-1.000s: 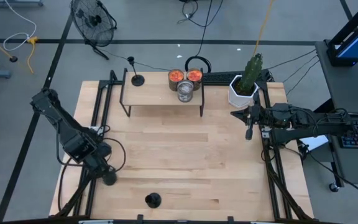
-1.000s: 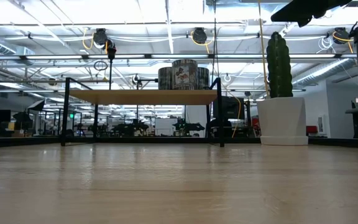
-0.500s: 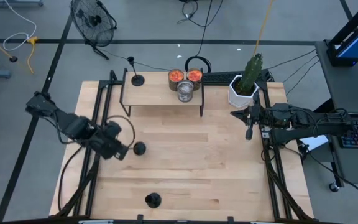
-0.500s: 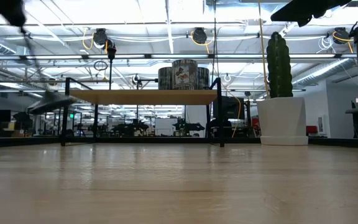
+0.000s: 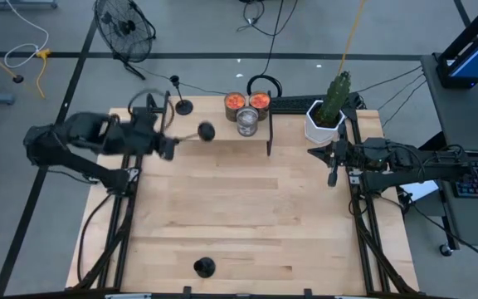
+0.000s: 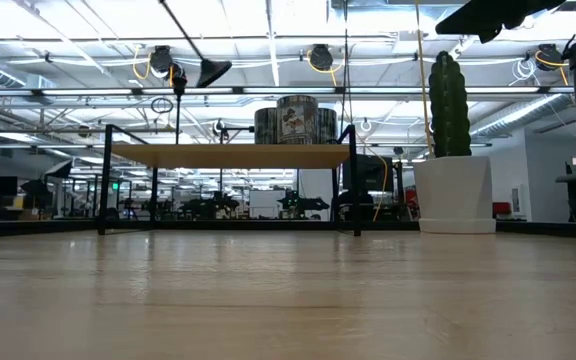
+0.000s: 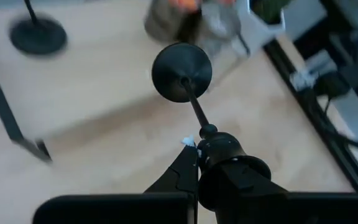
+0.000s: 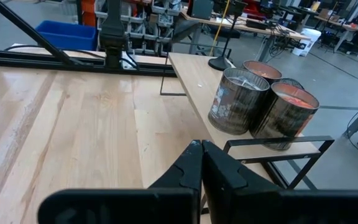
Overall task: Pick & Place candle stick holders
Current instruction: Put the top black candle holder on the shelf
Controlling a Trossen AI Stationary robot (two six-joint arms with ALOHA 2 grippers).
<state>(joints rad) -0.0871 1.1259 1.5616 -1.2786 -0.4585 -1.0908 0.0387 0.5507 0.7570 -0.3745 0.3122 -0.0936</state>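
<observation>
While your left gripper (image 5: 166, 146) hangs in the air by the left end of the small raised shelf (image 5: 214, 141), it's pinching a candle stick holder (image 5: 205, 131) by the cup end of its stem, fingers pressed tight on it. That holder is carried sideways, well clear of the table (image 5: 247, 216), with its round base (image 7: 181, 71) pointing away from the gripper toward the shelf (the wrist view puts the base right over the shelf's near edge). From table height you see it tilted high above the shelf top, base (image 6: 212, 72) out to the side.

A second holder (image 5: 182, 105) stands upright on the shelf's left end, beside the cluster of three tins (image 5: 246, 111). A third holder (image 5: 204, 267) sits down at the table's front edge, well apart from everything else.

Your right gripper (image 5: 332, 176) waits off the right side, near the white pot with the cactus (image 5: 329, 112), its fingers (image 8: 194, 171) pressed together on nothing.
</observation>
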